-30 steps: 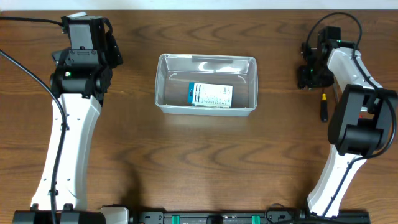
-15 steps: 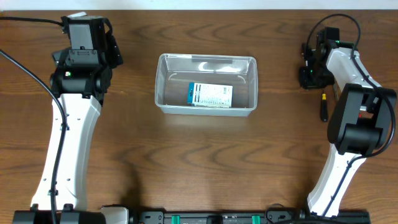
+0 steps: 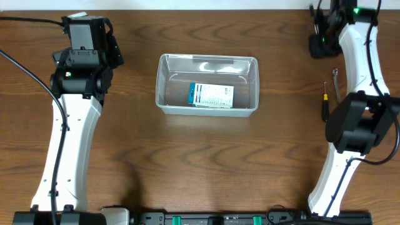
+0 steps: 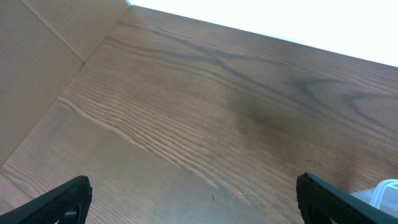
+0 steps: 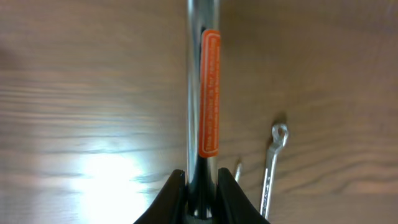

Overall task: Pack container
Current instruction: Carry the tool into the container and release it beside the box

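Overall, the views read from left to right. At far left the left gripper point(image 4: 193, 202) hangs over the bare table point(image 3: 125, 156) with its fingers spread wide and nothing between them; it plays no part in the present step. At centre stands the container point(image 3: 207, 59), upright and open-topped. A blue-and-white box point(image 3: 210, 95) lies flat on its floor toward the near wall (the far strip of floor is free). At right, a slim wrench point(image 3: 335, 80) and a black-handled screwdriver point(image 3: 324, 108) lie on the wood, well apart from the container. At far right, near the table's back edge, the right gripper point(image 5: 200, 190) is clamped on a chrome tool point(image 5: 194, 62) bearing an orange label. It grips one end, so most of the shaft projects beyond the fingertips. The step in hand is judged to be carrying this tool to the container. To do it well, the long shaft should pass above the rim and turn parallel to the long walls. It should then descend over the free strip beside the box, with the fingers parting only when low.
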